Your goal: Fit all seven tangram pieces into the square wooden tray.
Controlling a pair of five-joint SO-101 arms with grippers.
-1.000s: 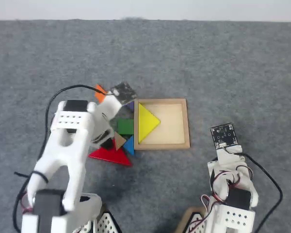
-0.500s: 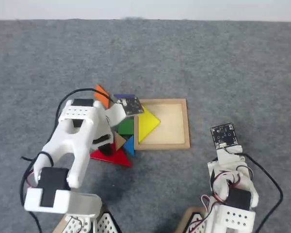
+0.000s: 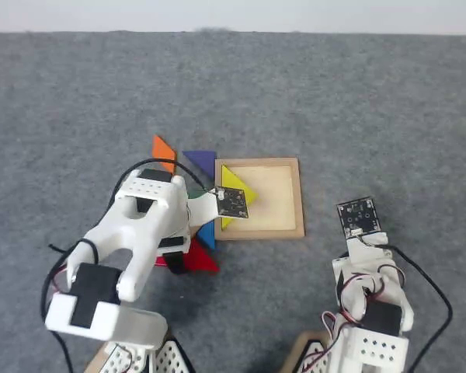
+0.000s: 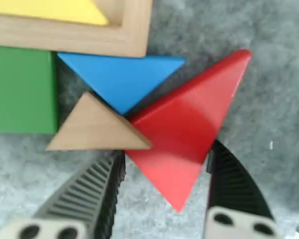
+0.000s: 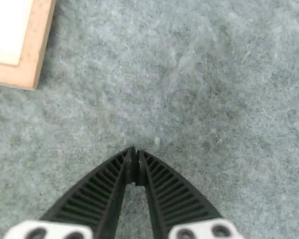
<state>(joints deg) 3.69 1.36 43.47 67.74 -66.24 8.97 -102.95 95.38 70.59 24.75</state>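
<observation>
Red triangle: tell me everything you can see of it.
The red triangle is a large flat piece, glossy, apparently painted wood. It lies flat on the grey mat outside the wooden tray, near its corner. One edge meets a tip of the blue triangle and a corner of the tan triangle. The left gripper is open astride the corner pointing away from the tray, one finger by each edge; whether they touch it is unclear.

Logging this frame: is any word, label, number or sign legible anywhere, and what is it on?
No text can be read.
The tangram pieces, such as the red triangle, and the wooden tray are plain.
Any print on the right wrist board or the left wrist board is too small to read.
</observation>
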